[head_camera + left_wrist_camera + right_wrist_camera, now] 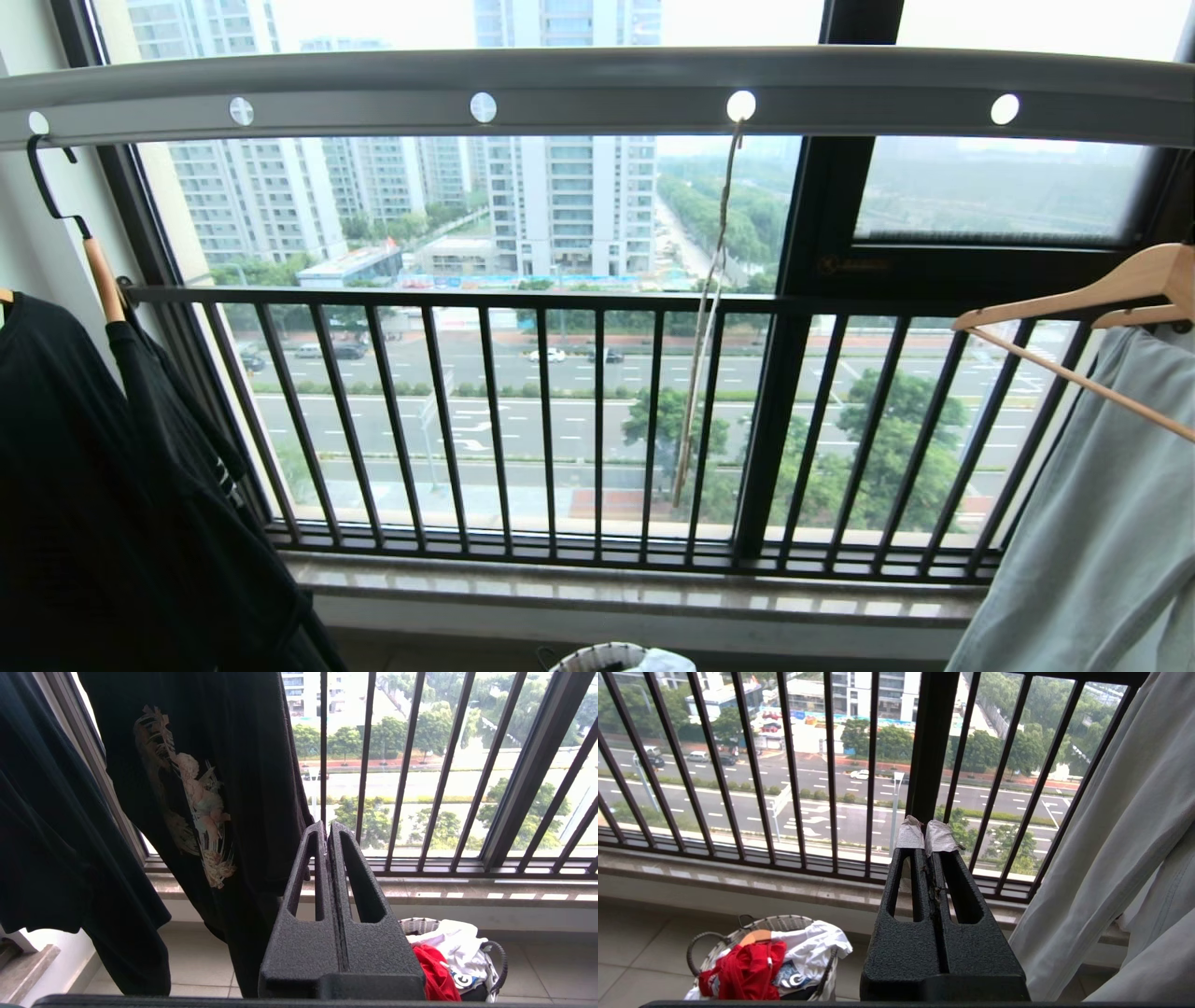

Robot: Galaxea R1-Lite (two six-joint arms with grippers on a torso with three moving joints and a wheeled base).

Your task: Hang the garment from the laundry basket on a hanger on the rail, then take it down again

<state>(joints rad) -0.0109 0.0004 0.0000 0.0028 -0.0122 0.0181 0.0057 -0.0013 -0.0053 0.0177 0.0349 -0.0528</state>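
Head view: the long pale grey metal rail (597,89) with round holes is seen across the top, the thin whitish wire hanger (707,308) dangling from one hole, right of centre. The white woven basket (607,658) is barely caught at the bottom edge.

Left wrist view: the left tool (328,833) is pressed together, empty. The red T-shirt (437,977) is piled in the basket, lower right.

Right wrist view: the right tool (924,833) is also closed on nothing, red shirt lower left.

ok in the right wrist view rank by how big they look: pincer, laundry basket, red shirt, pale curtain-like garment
1. Pale garment, fills most of one side, though it hangs near the camera.
2. Right pincer, shut; right at the lens, so its size is exaggerated.
3. Laundry basket on the floor.
4. Red shirt, bunched inside the basket.
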